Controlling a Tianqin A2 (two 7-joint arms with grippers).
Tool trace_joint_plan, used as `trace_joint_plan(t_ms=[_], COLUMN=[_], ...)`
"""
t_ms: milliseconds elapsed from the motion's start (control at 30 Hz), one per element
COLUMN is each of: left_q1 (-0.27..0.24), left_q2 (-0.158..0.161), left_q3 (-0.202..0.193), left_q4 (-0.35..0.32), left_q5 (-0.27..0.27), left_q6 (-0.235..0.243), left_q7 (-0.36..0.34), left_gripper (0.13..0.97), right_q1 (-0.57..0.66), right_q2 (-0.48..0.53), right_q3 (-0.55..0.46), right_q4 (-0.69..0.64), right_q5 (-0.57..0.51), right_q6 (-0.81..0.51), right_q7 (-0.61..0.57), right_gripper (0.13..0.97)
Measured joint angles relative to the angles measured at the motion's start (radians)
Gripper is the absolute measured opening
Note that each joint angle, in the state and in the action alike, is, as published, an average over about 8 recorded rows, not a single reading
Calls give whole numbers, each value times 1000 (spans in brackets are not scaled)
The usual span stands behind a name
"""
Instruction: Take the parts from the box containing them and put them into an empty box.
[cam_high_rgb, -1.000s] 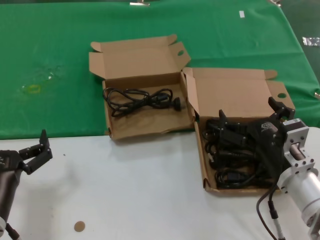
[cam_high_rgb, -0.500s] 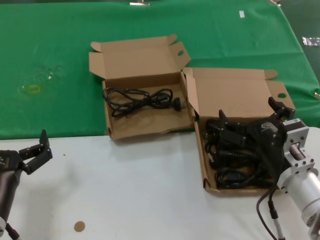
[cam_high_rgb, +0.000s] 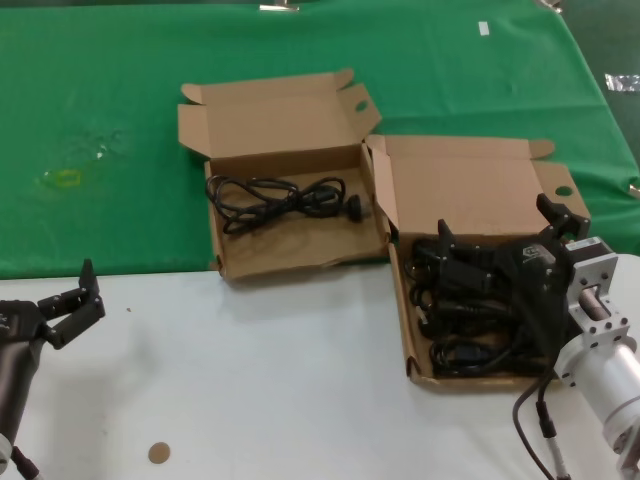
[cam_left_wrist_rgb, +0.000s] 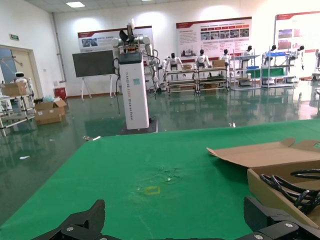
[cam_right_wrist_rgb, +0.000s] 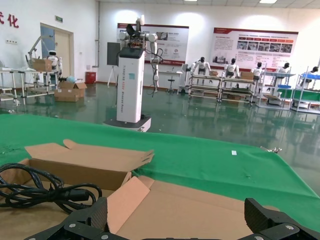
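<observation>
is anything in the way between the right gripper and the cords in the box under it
Nothing visible. The right gripper hangs open directly over the power cords in the open source box, its lid folded back. The left gripper waits far off.

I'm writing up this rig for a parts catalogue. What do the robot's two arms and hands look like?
Both hands are black, with angular two-finger claws. The left hand sits on a dark, rounded forearm. The right hand is mounted on a silver metal wrist with a flanged collar and a thick cylinder, and a black cable loops beside it.

Head looks down – both wrists face level, sharing the green cloth (cam_high_rgb: 120, 130).
</observation>
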Motion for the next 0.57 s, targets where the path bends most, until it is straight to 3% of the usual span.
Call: trace_joint_plan(t_ms=[567], left_q1=[0], left_q2=[0], left_q3=[0], left_q4=[0], left_q5=[0], left_q6=[0], left_q7=[0], left_gripper=[966], right_q1=[0], right_q2=[0], right_q3=[0], right_q4=[0], right_q5=[0], right_q6=[0], right_q7=[0], right_gripper=[966])
